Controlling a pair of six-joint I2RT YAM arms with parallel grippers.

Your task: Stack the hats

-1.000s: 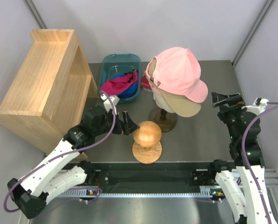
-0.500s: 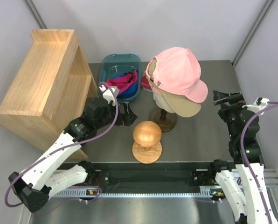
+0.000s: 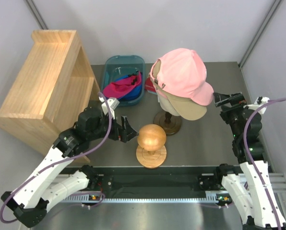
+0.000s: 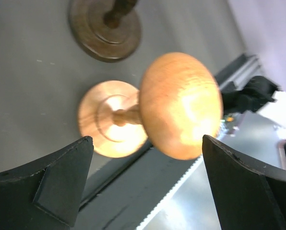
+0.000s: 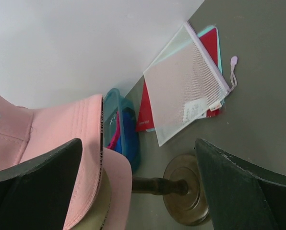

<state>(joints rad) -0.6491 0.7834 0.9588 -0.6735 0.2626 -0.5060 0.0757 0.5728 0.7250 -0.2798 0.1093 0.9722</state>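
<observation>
Grey bench (image 3: 200, 139) mid-frame: left hand (image 3: 126, 129) and right hand (image 3: 222, 99) gape wide, empty, so a careless left swing could topple the wooden ball (image 3: 151, 136).

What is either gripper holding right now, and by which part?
Nothing. The left gripper is open beside the wooden ball, not touching it; the right gripper is open near the pink cap, empty.

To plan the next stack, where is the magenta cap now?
In the top view, the magenta cap lies in the teal bin, back centre-left, between the wooden shelf and the pink cap.
</observation>
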